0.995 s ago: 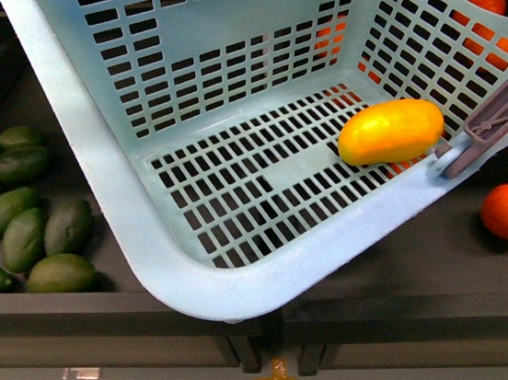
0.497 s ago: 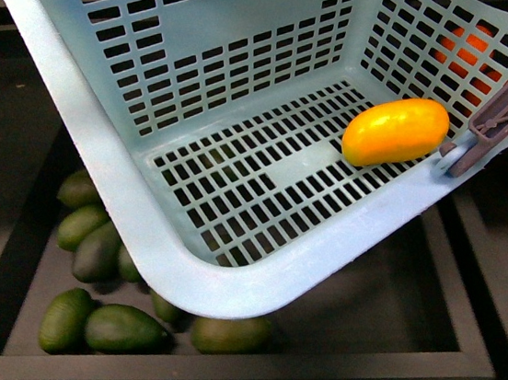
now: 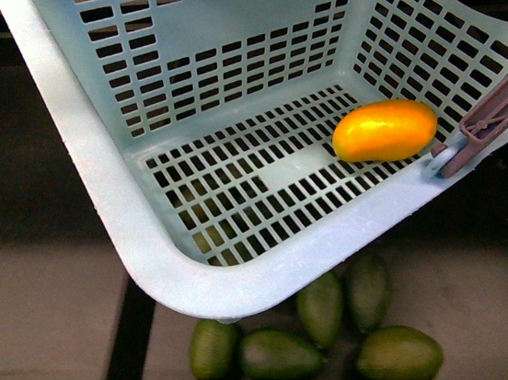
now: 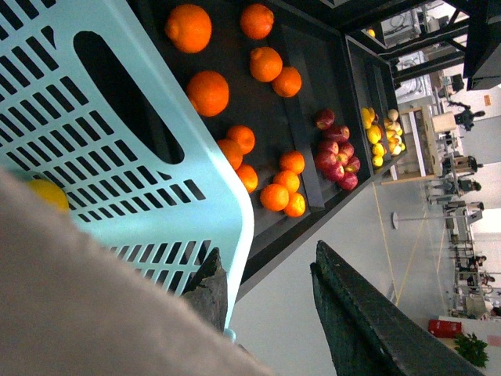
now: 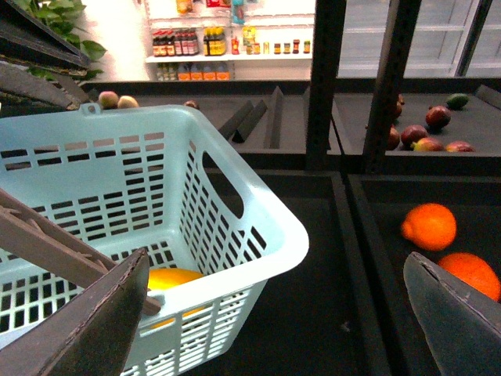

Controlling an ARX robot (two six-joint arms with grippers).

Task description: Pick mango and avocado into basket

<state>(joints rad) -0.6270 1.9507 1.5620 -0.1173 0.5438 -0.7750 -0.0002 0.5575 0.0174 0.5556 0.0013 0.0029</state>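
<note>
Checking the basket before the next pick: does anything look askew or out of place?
The basket looks tilted in the front view, and the mango rests at the floor's right edge near the brown handle. Nothing looks spilled or damaged.

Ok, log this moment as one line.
mango: in basket | avocados: on shelf below basket, unpicked | left pincer: open | right pincer: open

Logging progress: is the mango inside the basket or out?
In: the mango lies on the slotted floor inside the basket, close to the brown handle.
</note>
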